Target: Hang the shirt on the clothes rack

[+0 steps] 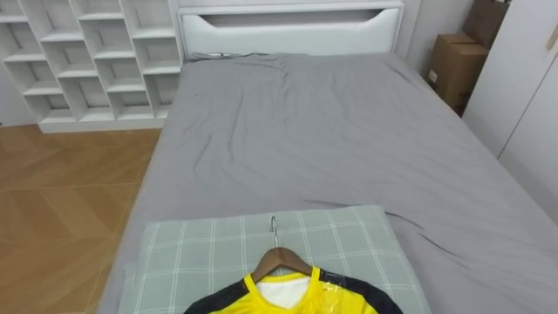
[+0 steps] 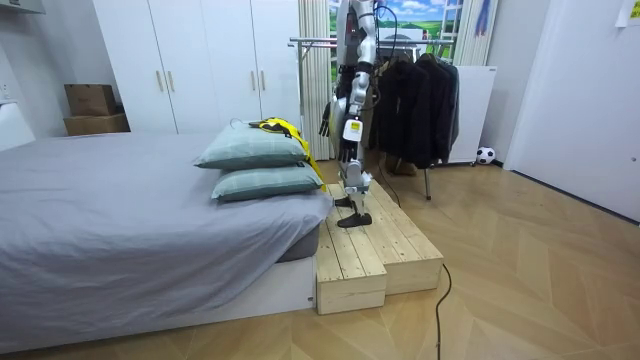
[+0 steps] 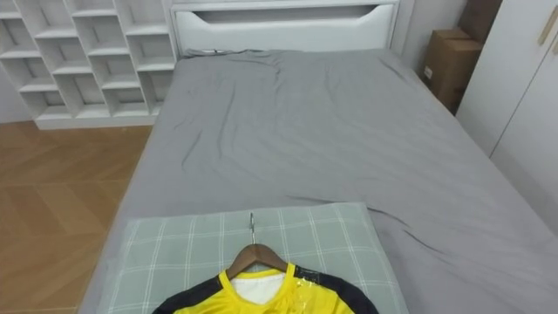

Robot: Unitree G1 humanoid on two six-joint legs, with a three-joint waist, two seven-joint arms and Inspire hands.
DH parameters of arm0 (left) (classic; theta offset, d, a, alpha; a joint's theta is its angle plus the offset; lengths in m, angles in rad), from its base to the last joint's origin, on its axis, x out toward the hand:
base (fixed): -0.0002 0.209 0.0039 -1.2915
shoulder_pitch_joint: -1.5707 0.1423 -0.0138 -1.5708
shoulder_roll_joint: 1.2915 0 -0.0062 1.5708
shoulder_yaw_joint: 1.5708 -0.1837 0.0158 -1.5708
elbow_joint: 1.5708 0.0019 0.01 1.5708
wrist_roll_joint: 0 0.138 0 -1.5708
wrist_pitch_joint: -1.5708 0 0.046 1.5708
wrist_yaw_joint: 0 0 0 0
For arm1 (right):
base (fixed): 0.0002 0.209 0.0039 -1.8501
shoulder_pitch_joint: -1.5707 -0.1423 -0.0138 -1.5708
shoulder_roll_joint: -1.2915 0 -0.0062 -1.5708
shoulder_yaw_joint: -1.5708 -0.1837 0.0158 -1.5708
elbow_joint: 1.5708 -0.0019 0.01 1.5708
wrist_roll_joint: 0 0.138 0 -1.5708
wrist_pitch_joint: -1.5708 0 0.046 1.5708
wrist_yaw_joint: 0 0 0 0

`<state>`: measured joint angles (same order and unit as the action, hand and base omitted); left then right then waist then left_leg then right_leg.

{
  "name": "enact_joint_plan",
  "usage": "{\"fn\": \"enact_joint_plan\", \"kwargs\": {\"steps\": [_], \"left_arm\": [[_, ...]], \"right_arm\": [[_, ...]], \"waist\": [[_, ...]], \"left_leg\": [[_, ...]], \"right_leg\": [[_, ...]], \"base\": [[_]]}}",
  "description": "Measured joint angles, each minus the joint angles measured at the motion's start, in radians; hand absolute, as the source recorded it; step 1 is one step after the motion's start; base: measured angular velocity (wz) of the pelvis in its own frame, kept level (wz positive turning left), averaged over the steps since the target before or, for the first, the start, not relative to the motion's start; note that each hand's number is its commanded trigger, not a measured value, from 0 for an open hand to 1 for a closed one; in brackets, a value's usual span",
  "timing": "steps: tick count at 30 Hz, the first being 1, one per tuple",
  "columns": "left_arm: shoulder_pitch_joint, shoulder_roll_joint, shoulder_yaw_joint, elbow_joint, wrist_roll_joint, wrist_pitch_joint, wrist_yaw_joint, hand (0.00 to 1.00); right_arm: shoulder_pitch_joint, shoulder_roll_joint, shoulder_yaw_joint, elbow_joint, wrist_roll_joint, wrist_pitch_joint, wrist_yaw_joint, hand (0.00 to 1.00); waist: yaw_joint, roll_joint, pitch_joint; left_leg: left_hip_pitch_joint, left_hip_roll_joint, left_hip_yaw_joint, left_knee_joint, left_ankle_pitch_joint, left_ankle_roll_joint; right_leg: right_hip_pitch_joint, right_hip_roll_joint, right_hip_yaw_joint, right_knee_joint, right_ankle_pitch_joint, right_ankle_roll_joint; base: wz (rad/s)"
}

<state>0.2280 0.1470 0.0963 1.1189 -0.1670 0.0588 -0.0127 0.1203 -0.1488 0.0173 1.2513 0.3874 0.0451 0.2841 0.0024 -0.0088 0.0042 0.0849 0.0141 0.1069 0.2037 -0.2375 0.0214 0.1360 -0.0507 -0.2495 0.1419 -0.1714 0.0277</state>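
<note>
Left robot hand (image 2: 343, 124) low at the robot's hip in the room view, at the end of a down-hanging arm; open or closed, impossible to tell from there. Robot upright on a wooden platform (image 2: 375, 250) against the end of the bed (image 1: 323, 131), facing the pillows; clothes rack (image 2: 312, 43) with dark garments (image 2: 425, 100) just behind its back.

Task's thing, a yellow shirt (image 1: 288, 301) with dark shoulders, flat on the top pillow (image 1: 200, 249) at 6 o'clock in the eye views, cut by the lower edge; clear of the left robot hand; already on a wooden hanger (image 1: 281, 259), hanger shoulders inside the neck opening, white lining just below; metal hook (image 1: 274, 228) bare on the green checked pillowcase, pointing to 12 o'clock. In the room view, same shirt on the upper of two stacked pillows; second pillow (image 2: 265, 183) directly underneath; both at the end of the bed nearest the robot.

Bed's grey cover wrinkled, stretching from the pillow toward 12 o'clock up to a white headboard (image 1: 288, 30); white cubby shelf (image 1: 87, 61) at 10 o'clock; wooden floor (image 1: 61, 201) at 9 o'clock; cardboard box (image 1: 455, 65) at 2 o'clock, just beside a white wardrobe (image 1: 523, 96) at 3 o'clock. Small football (image 2: 485, 155) on the floor past the rack, at 3 o'clock from the robot in the room view.
</note>
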Motion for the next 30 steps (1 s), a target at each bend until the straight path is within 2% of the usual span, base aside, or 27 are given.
{"fn": "enact_joint_plan", "kwargs": {"steps": [10, 16, 20, 23, 24, 26, 30], "left_arm": [[0.008, -0.004, 0.029, 0.005, 0.004, 0.005, 0.007, 0.00], [0.015, -0.014, 0.059, -0.004, 0.016, 0.006, 0.083, 0.00], [0.010, -0.013, 0.132, -0.050, 0.055, 0.006, 0.177, 0.00], [0.007, -0.012, 0.183, -0.118, 0.140, 0.004, 0.257, 0.00], [0.003, -0.011, 0.203, -0.134, 0.175, -0.007, 0.296, 0.00], [-0.009, -0.008, 0.217, -0.144, 0.205, -0.023, 0.359, 0.00], [-0.013, -0.001, 0.216, -0.221, 0.261, -0.025, 0.476, 0.00]], "right_arm": [[-0.002, 0.001, -0.001, 0.000, 0.000, 0.016, -0.010, 0.00], [-0.008, 0.001, 0.002, 0.001, 0.000, 0.020, -0.022, 0.00], [-0.005, -0.002, 0.000, 0.002, -0.001, 0.020, -0.028, 0.00], [-0.006, -0.002, -0.013, 0.011, -0.001, 0.017, -0.042, 0.00], [-0.013, -0.004, -0.022, 0.027, -0.002, 0.016, -0.044, 0.00], [-0.013, -0.007, -0.024, 0.037, 0.000, 0.015, -0.048, 0.00], [-0.012, -0.015, -0.026, 0.034, -0.001, 0.009, -0.055, 0.00]], "waist": [[0.004, -0.004, 0.0006], [0.007, -0.005, 0.0009], [0.008, -0.003, 0.0024], [0.008, 0.002, 0.0005], [0.009, 0.002, 0.0004], [0.008, 0.005, 0.0004], [0.004, 0.017, -0.0041]], "left_leg": [[0.004, -0.003, 0.000, 0.001, 0.000, 0.000], [0.017, -0.002, 0.003, 0.002, 0.000, 0.000], [0.031, -0.002, 0.000, 0.001, -0.001, -0.002], [0.032, -0.003, -0.012, -0.002, -0.001, -0.002], [0.033, -0.003, -0.011, -0.001, -0.001, -0.002], [0.036, -0.003, -0.009, -0.001, -0.001, -0.002], [0.039, -0.005, -0.014, -0.002, -0.001, -0.002]], "right_leg": [[0.005, -0.001, -0.001, -0.008, 0.000, 0.000], [0.015, -0.002, -0.003, -0.008, -0.001, 0.001], [0.030, -0.001, -0.007, -0.008, -0.004, 0.002], [0.034, -0.001, -0.007, -0.009, -0.006, -0.001], [0.036, -0.001, -0.007, -0.009, -0.006, -0.001], [0.038, -0.001, -0.006, -0.009, -0.006, -0.001], [0.040, -0.001, -0.007, -0.008, -0.006, -0.001]], "base": [[0.00], [-0.02], [0.02], [0.04], [0.00], [0.00], [0.00]]}}
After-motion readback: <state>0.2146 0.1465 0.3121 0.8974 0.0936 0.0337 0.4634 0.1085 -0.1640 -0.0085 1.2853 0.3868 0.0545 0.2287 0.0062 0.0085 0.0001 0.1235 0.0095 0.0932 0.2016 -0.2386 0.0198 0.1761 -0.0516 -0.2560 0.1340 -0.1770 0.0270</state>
